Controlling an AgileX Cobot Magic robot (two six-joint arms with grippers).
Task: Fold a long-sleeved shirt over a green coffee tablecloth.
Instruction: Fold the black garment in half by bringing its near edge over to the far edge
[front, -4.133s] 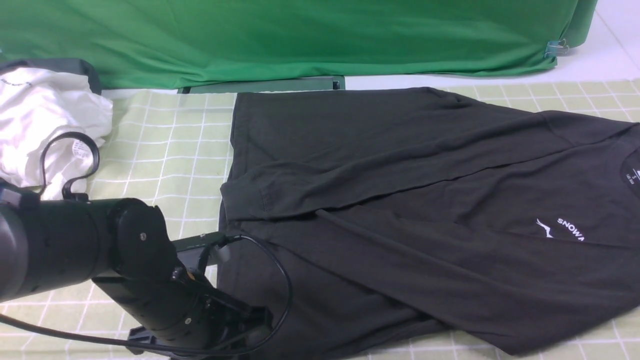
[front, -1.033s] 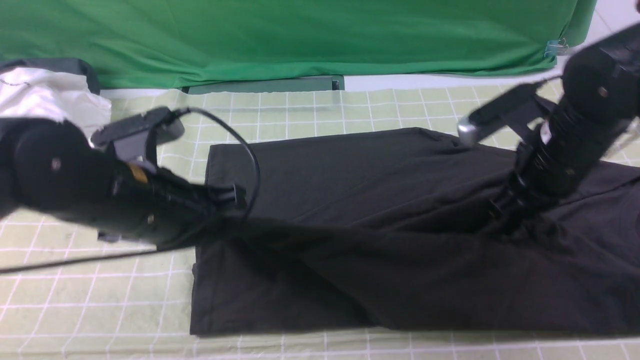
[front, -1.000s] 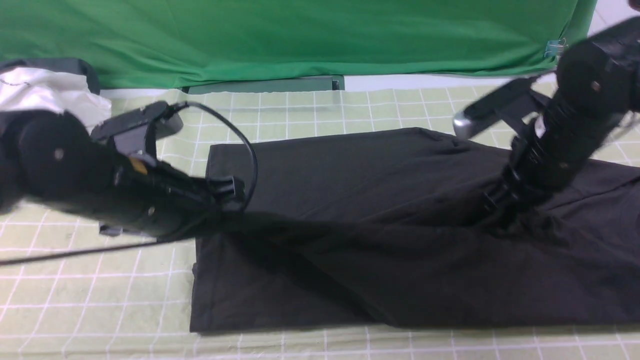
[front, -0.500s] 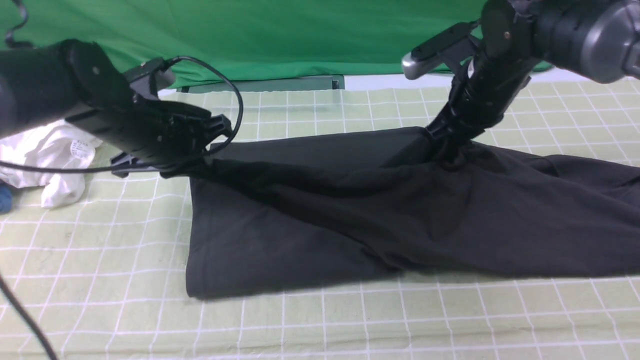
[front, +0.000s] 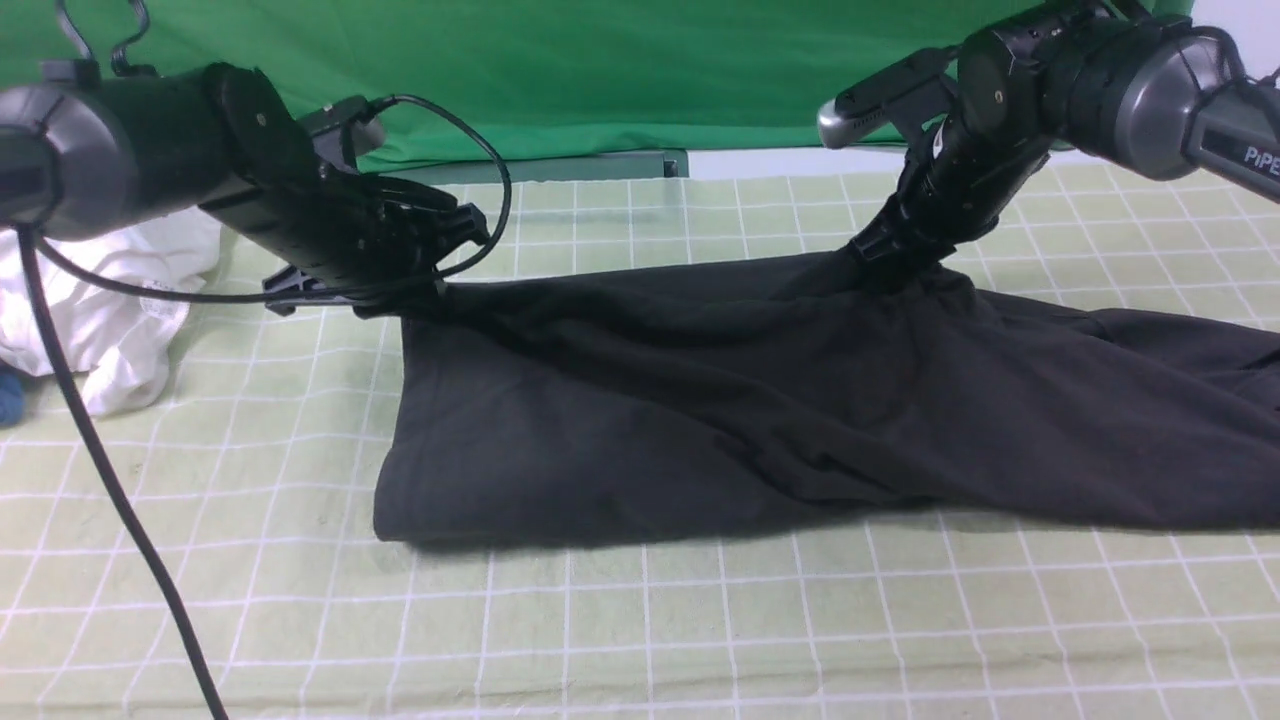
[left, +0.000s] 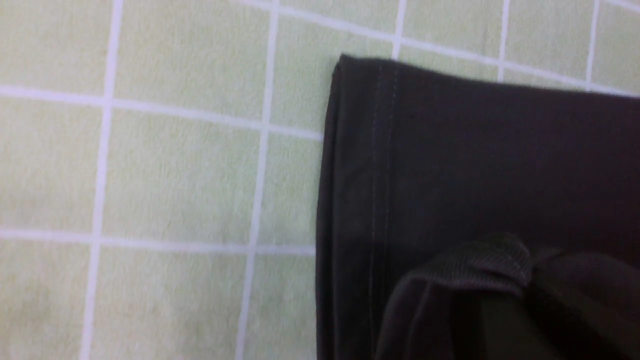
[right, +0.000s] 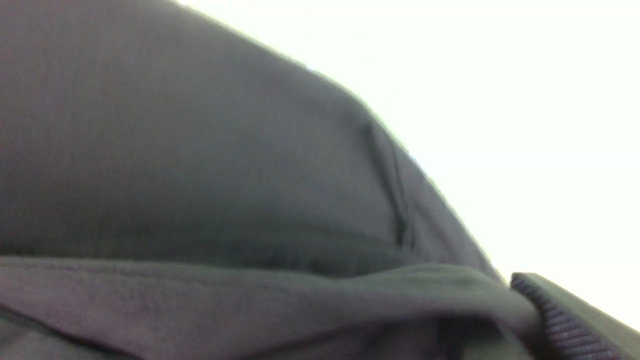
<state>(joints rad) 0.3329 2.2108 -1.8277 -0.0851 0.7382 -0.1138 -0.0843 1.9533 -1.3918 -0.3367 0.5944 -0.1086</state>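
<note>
The long-sleeved shirt (front: 800, 420) lies folded lengthwise across the green coffee tablecloth (front: 700, 620), its print hidden. My left gripper (front: 432, 292) is shut on the shirt's far left corner, just above the cloth. My right gripper (front: 880, 262) pinches the far edge near the middle, where the fabric rises into a small peak. In the left wrist view the hemmed shirt corner (left: 475, 150) lies on the tablecloth (left: 175, 175) and a ribbed finger pad (left: 480, 267) presses into fabric. In the right wrist view, shirt fabric (right: 200, 150) wraps against a ribbed pad (right: 560, 320).
A white garment (front: 110, 290) lies crumpled at the far left, beside something blue (front: 8, 400). A bright green sheet (front: 640, 70) hangs across the back above a dark bar (front: 560, 168). A black cable (front: 110, 480) trails from the left arm over the front left cloth.
Both arms have carried the shirt's near edge up and over to the far side, doubling it lengthwise. In the last half second they moved slightly farther and the front fold slid back.
</note>
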